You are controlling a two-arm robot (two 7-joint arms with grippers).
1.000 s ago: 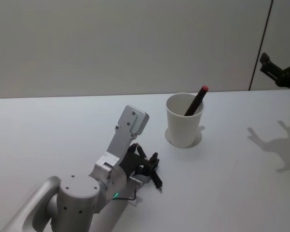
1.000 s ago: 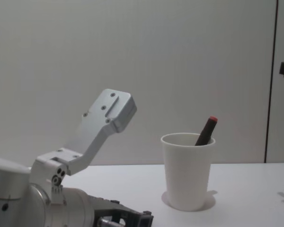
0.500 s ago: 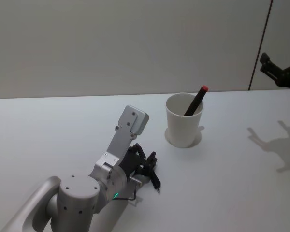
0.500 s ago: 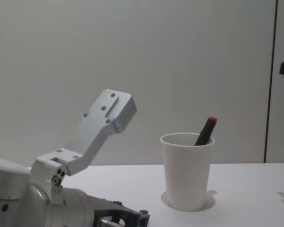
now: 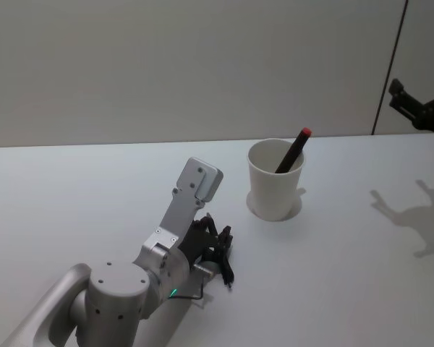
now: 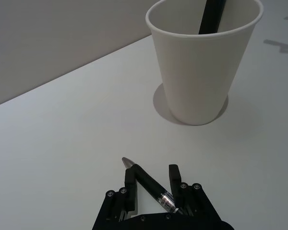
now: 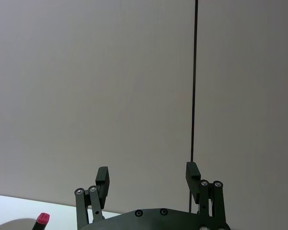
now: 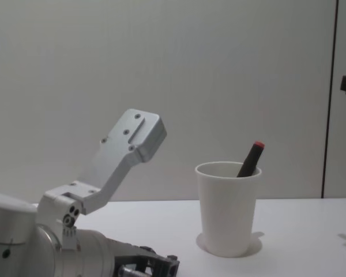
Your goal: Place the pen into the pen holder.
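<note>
The pen holder (image 5: 276, 181), a white paper cup (image 6: 201, 67) (image 8: 228, 210), stands upright on the table. A dark pen with a red cap (image 5: 295, 148) (image 8: 251, 158) leans inside it. My left gripper (image 5: 220, 251) (image 6: 151, 176) sits low over the table, short of the cup and to its left. It is closing on the pen (image 6: 146, 181), a dark one with a silver tip that lies slanted between the fingers (image 6: 129, 179); in the head view the pen (image 5: 225, 273) points away from me. My right gripper (image 5: 419, 108) (image 7: 148, 177) hangs open, high at the far right.
The white table (image 5: 347, 275) ends at a plain wall behind the cup. Bare surface lies between the left gripper and the cup, and to the cup's right, where the right arm's shadow (image 5: 412, 217) falls.
My left gripper has stayed in place, its fingers closing on the pen. The cup, its red-capped pen and the right arm have not moved.
</note>
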